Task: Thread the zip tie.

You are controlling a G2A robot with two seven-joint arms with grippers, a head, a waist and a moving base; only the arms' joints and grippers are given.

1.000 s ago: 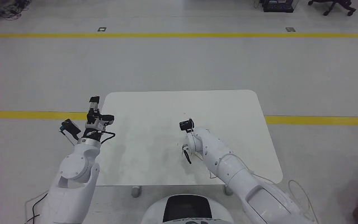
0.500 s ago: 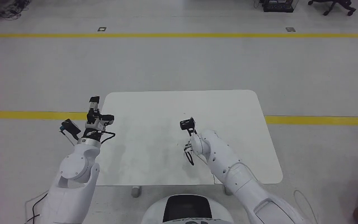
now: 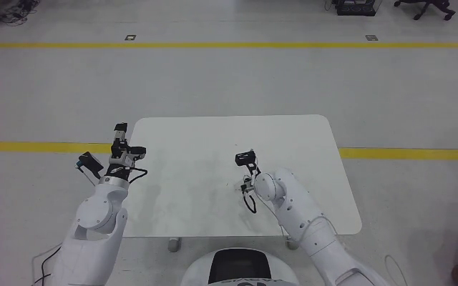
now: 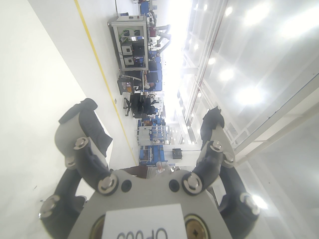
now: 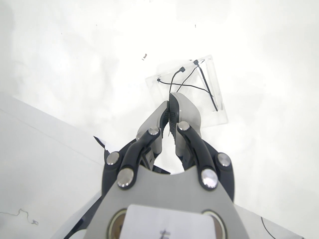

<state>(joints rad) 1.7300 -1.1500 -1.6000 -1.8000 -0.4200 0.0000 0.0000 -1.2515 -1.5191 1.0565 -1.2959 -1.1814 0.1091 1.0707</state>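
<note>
The right end effector [image 5: 169, 110] is pinched shut on a thin black zip tie [image 5: 171, 131]. It hangs over a clear tray [image 5: 220, 115] near the middle of the table [image 3: 308, 143], where spare ties [image 5: 208, 88] lie crossed. The left end effector [image 4: 149, 125] gapes wide and empty at the table's left edge.

The table [image 3: 193, 164] is taken up at its middle; a tray [image 5: 219, 115] of zip ties [image 5: 206, 85] lies before the right tool [image 5: 169, 103].

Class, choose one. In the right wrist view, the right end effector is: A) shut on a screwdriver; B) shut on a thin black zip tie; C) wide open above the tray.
B: the right end effector pinches a zip tie between closed fingers, above the clear tray.
</note>
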